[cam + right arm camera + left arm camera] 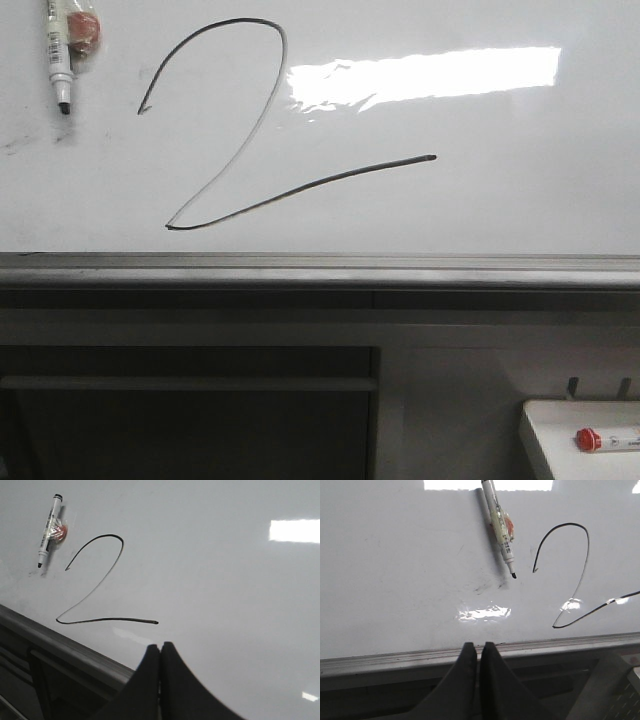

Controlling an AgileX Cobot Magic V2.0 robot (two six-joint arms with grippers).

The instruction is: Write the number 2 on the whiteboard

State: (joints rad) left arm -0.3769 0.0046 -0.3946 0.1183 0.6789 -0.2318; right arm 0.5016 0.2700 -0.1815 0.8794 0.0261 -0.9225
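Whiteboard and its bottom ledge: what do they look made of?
The whiteboard: looks like a glossy coated panel, since it mirrors the ceiling light as a sharp bright patch; the core can't be told. The ledge: probably brushed or extruded metal, grey with a dull sheen and straight grooves along its length.

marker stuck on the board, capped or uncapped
Uncapped: the marker shows a bare black tip pointing down on the whiteboard, left of the 2.
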